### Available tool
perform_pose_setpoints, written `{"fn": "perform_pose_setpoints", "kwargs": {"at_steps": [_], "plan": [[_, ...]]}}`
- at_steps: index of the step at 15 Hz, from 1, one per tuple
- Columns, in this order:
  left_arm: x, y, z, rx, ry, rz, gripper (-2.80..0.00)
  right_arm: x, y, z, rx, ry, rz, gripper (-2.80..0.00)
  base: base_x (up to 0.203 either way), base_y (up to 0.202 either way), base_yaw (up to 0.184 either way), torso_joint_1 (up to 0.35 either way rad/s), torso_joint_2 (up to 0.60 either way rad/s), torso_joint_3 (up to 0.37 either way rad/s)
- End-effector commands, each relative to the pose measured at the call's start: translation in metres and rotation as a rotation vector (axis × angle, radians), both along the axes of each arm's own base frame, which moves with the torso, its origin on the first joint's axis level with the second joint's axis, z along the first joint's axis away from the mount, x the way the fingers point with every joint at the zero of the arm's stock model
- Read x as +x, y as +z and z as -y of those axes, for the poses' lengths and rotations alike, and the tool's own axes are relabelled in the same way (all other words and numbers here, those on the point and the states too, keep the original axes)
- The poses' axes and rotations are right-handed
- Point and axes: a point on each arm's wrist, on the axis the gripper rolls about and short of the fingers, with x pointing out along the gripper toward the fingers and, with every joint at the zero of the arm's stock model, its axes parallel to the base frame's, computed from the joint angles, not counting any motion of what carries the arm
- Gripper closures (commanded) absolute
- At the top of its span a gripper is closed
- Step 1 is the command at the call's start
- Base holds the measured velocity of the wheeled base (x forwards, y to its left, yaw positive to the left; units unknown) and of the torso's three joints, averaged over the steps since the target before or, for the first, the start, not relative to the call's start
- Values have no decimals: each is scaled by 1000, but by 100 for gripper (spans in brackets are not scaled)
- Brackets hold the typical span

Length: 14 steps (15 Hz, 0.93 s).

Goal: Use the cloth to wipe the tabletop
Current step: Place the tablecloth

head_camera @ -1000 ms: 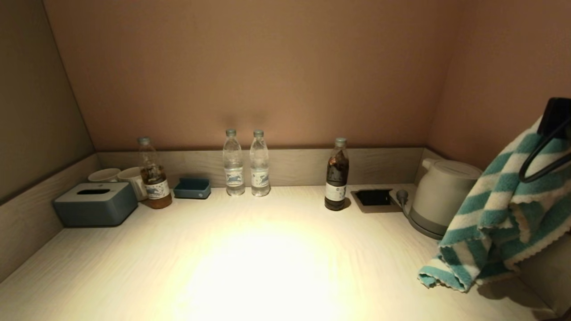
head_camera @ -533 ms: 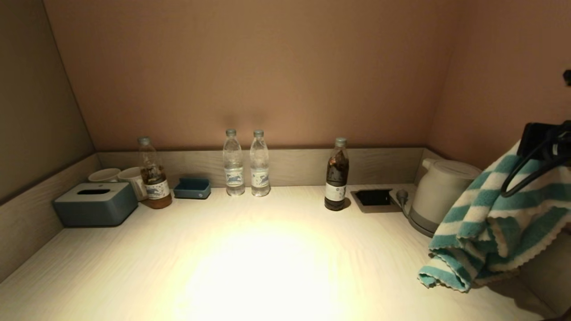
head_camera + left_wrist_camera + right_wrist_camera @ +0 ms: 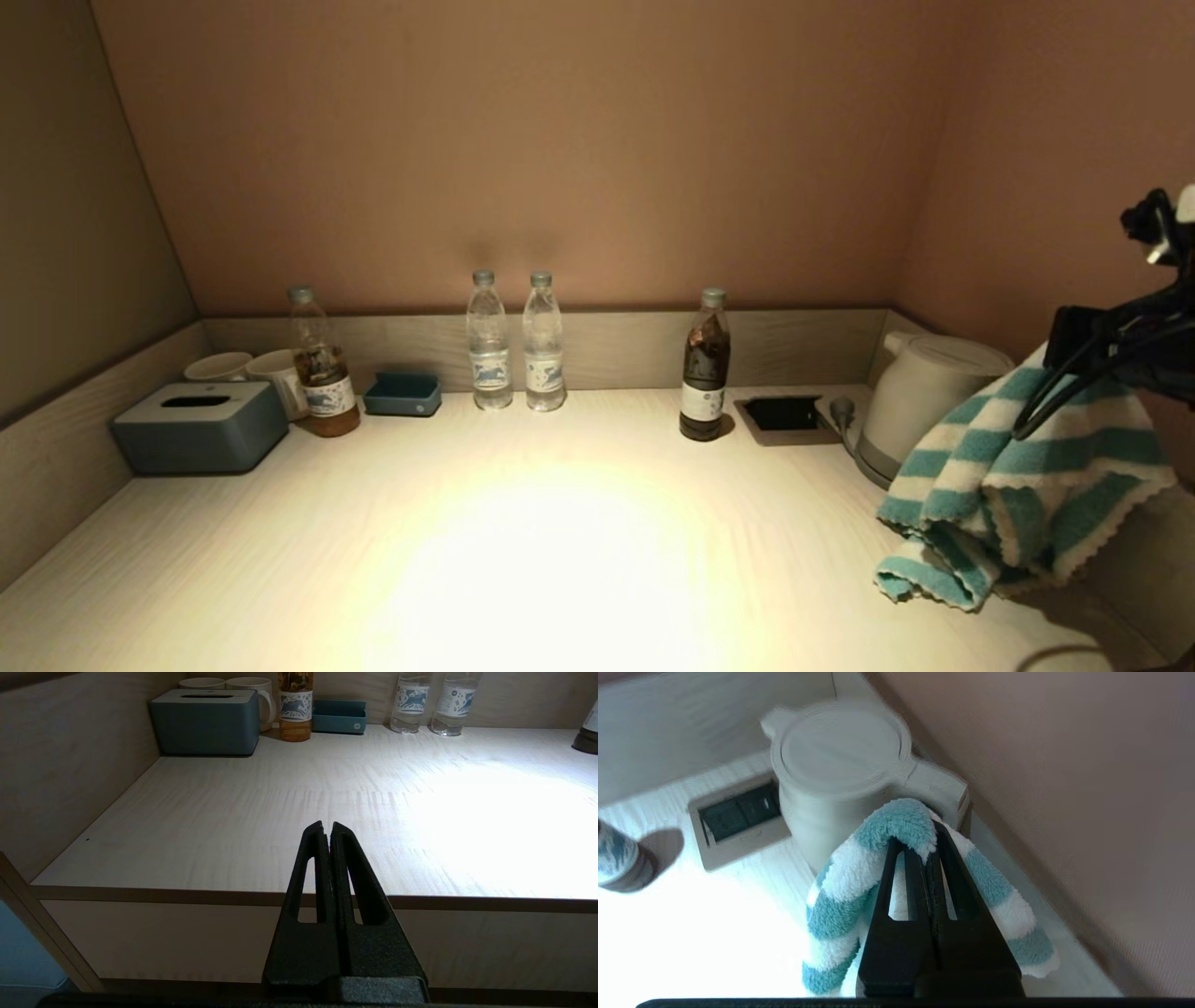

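A teal-and-white striped cloth (image 3: 1018, 485) hangs from my right gripper (image 3: 1074, 350) at the right edge of the pale wooden tabletop (image 3: 560, 541), its lower folds resting on or just above the surface in front of the kettle. In the right wrist view the right gripper (image 3: 927, 835) is shut on a fold of the cloth (image 3: 859, 872), which drapes down both sides of the jaws. My left gripper (image 3: 327, 828) is shut and empty, held low before the table's front edge, out of the head view.
A white kettle (image 3: 920, 401) stands at the back right beside a recessed socket (image 3: 784, 413). A dark bottle (image 3: 705, 366), two water bottles (image 3: 513, 341), a tea bottle (image 3: 322, 364), a blue tray (image 3: 403, 394), two cups (image 3: 252, 371) and a tissue box (image 3: 201, 427) line the back.
My right gripper has come down and moved left with the cloth, which now bunches lower over the table's right edge. The left arm has not moved.
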Motion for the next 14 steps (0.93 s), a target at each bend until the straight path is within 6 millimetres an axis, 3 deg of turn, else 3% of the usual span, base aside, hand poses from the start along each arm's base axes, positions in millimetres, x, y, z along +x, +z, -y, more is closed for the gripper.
{"fn": "perform_pose_setpoints", "kwargs": {"at_steps": [1, 14], "plan": [[0, 0, 0, 0, 1, 0, 0, 13, -22, 3, 42, -12, -64, 0, 0, 0, 0, 0, 0, 0], [0, 0, 0, 0, 1, 0, 0, 28, -57, 6, 85, -19, -171, 0, 0, 0, 0, 0, 0, 0]]}}
